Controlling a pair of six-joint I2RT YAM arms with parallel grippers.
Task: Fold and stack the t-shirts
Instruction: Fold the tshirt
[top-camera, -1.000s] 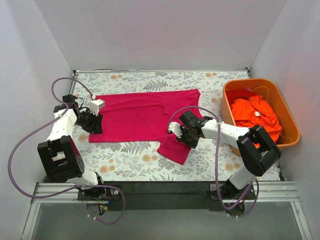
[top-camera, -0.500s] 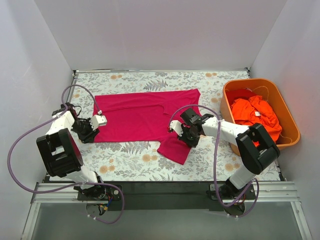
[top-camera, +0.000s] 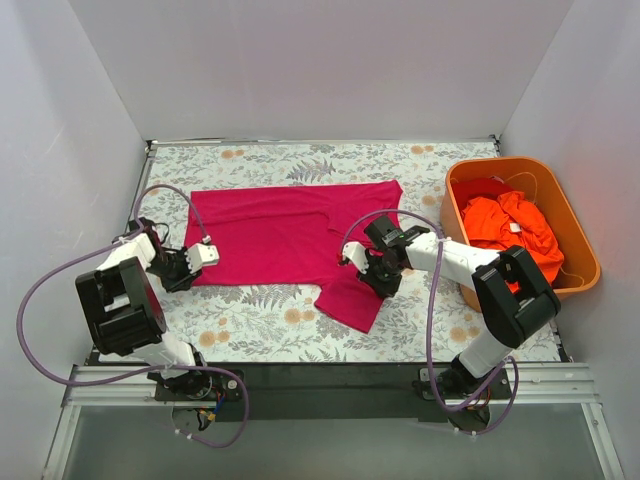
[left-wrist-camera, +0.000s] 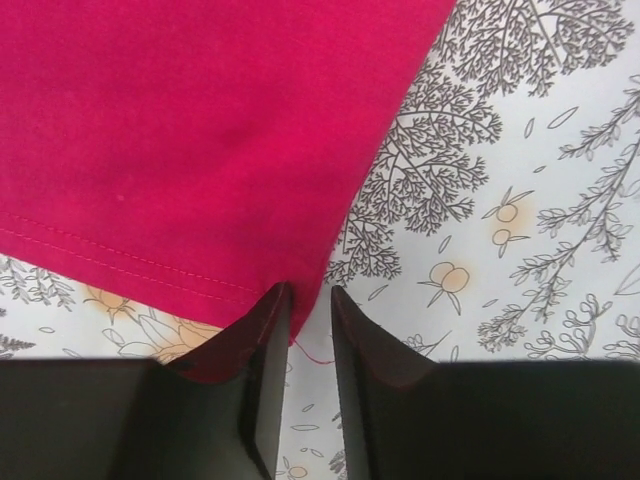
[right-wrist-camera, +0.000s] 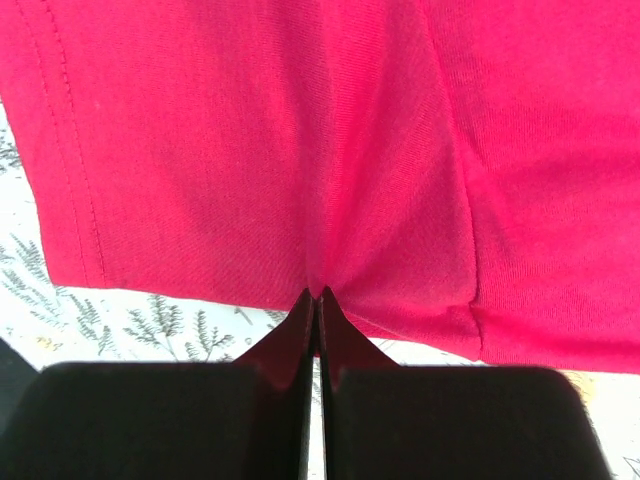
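Observation:
The magenta-pink t-shirt (top-camera: 280, 230) lies spread flat on the floral table, one sleeve pointing toward the near edge. My left gripper (top-camera: 186, 274) is at the shirt's near-left corner. In the left wrist view (left-wrist-camera: 310, 292) its jaws stand a little apart, with the shirt (left-wrist-camera: 200, 130) corner at the left fingertip and table showing between them. My right gripper (top-camera: 374, 278) is shut on a pinched fold of the shirt near that sleeve. It is seen close in the right wrist view (right-wrist-camera: 318, 295), with the shirt (right-wrist-camera: 300, 130) puckered at the tips. Orange-red t-shirts (top-camera: 510, 225) lie crumpled in the tub.
The rigid orange plastic tub (top-camera: 500, 162) stands at the right side of the table, close to the right arm. White walls enclose the table on the left, back and right. Purple cables loop from both arms.
My left gripper has moved nearer along the shirt's left edge to its near-left corner. My right gripper has stayed shut on the cloth and shifted only slightly.

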